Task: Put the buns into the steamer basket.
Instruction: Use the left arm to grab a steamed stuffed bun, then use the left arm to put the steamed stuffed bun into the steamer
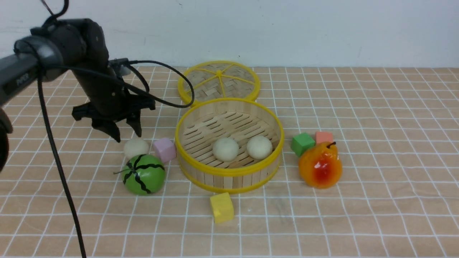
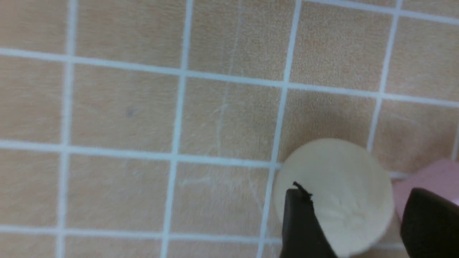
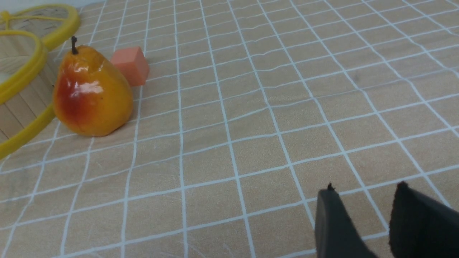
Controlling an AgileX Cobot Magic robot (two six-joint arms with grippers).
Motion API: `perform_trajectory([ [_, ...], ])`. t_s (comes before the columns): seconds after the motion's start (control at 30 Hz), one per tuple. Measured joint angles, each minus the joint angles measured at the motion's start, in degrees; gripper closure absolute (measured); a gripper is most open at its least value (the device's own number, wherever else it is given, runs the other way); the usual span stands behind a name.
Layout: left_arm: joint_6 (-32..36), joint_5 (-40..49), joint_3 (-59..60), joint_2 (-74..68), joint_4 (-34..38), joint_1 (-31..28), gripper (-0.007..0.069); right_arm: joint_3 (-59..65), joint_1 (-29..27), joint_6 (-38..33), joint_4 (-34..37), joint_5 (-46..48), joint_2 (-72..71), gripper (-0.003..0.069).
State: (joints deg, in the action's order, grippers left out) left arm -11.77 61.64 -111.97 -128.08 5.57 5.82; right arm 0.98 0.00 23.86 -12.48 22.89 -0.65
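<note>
The largest thing on the bench (image 1: 376, 222) is the round, shallow bamboo steamer basket with yellow rims and a slatted floor (image 1: 229, 171). Two matte off-white round buns lie in it, one near the middle of the floor (image 1: 225, 149) and one towards the right wall (image 1: 259, 147). Behind it is the round woven lid with yellow spokes (image 1: 238, 77), off the basket, so the way in from above is open. A careless drop could send the last bun into those two or bounce it off the rim.

The black left gripper (image 1: 127, 136) is over the third bun, also matte off-white and round (image 1: 136, 148), outside the basket. Its fingers stand spread; I cannot tell whether they touch the bun. The right gripper (image 3: 362, 190) is spread too, with nothing between its fingers.

The glossy orange-red pear (image 1: 320, 166) stands beyond the basket's right side and seems no hindrance. The green, black-striped watermelon ball (image 1: 144, 174) sits right by the loose bun, in front of it; a finger closing off-centre could nudge it or squeeze the bun out, as both are round and may roll. Smallest of the near neighbours, the pale purple block (image 1: 165, 149) lies between bun and basket, and a low sideways carry might knock it.
</note>
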Motion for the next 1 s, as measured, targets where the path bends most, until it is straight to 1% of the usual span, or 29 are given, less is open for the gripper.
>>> perform_trajectory([
  [0.1,0.0,-0.31,0.0,-1.27,0.73,0.0,0.0274,0.0,0.0,0.0,0.0,0.0,0.0,0.0418],
  [0.17,0.0,-0.11,0.0,-1.6,0.94,0.0,0.0306,0.0,0.0,0.0,0.0,0.0,0.0,0.0418],
  [0.2,0.0,0.16,0.0,-1.69,0.93,0.0,0.0334,0.0,0.0,0.0,0.0,0.0,0.0,0.0418],
  [0.27,-0.05,1.17,0.0,-1.69,1.05,0.0,0.0421,0.0,0.0,0.0,0.0,0.0,0.0,0.0418],
  [0.33,-0.05,1.7,0.0,-1.69,0.99,0.0,0.0548,0.0,0.0,0.0,0.0,0.0,0.0,0.0418],
  [0.37,-0.05,1.83,0.0,-1.69,0.92,0.0,0.0578,0.0,0.0,0.0,0.0,0.0,0.0,0.0418],
  [0.4,-0.05,1.84,0.0,-1.69,0.93,-0.05,0.0586,0.0,0.0,0.0,0.0,0.0,0.0,0.0418],
  [0.43,-0.05,2.1,0.0,-1.69,0.81,-0.05,0.0628,0.0,0.0,0.0,0.0,0.0,0.0,0.0418],
  [0.8,-0.12,2.88,-0.06,1.92,1.02,-0.05,0.0631,0.0,0.0,0.0,0.0,0.0,0.0,0.0418],
  [1.0,-0.31,2.51,-0.22,6.99,3.02,0.3,0.0631,0.0,0.0,0.0,0.0,0.0,0.0,0.0418],
])
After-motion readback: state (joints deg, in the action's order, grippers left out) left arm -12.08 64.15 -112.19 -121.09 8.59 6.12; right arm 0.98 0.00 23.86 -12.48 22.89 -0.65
